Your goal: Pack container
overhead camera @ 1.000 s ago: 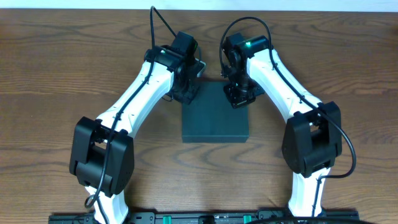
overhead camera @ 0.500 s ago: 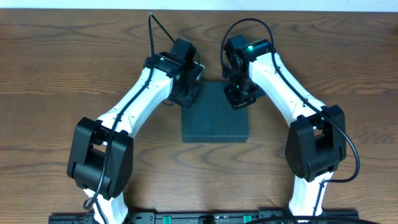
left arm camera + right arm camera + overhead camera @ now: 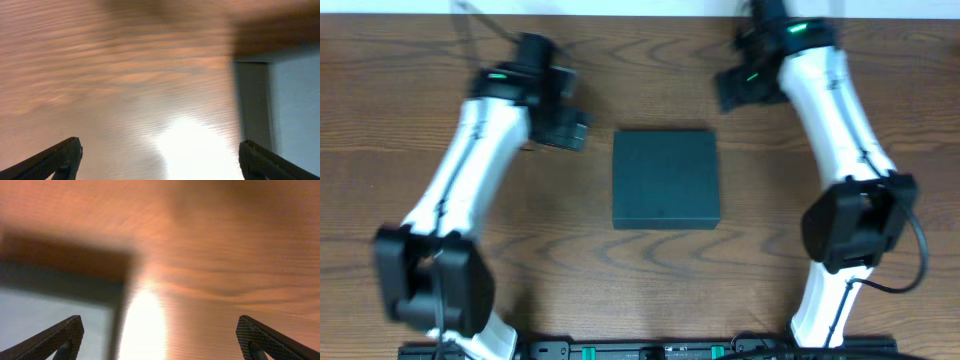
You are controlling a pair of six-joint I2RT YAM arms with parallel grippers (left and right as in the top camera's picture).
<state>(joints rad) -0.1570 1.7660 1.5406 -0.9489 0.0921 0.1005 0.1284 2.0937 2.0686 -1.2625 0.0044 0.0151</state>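
Observation:
The container (image 3: 665, 180) is a dark teal square box lying shut in the middle of the wooden table. My left gripper (image 3: 570, 128) hangs to its upper left, apart from it, blurred by motion. In the left wrist view the gripper (image 3: 159, 152) is open and empty over bare wood, with the container (image 3: 295, 110) at the right edge. My right gripper (image 3: 732, 88) is beyond the box's far right corner, also clear of it. Its wrist view shows the gripper (image 3: 159, 327) open and empty, the container (image 3: 50, 310) at the lower left.
The wooden table (image 3: 400, 120) runs wide on both sides of the box. A pale wall strip lines the far edge (image 3: 640, 6). The arms' dark base rail (image 3: 650, 350) lies along the near edge.
Both grippers have opened and pulled off the container's far corners, the left swinging out to the left and the right up and to the right. The container has stayed in place.

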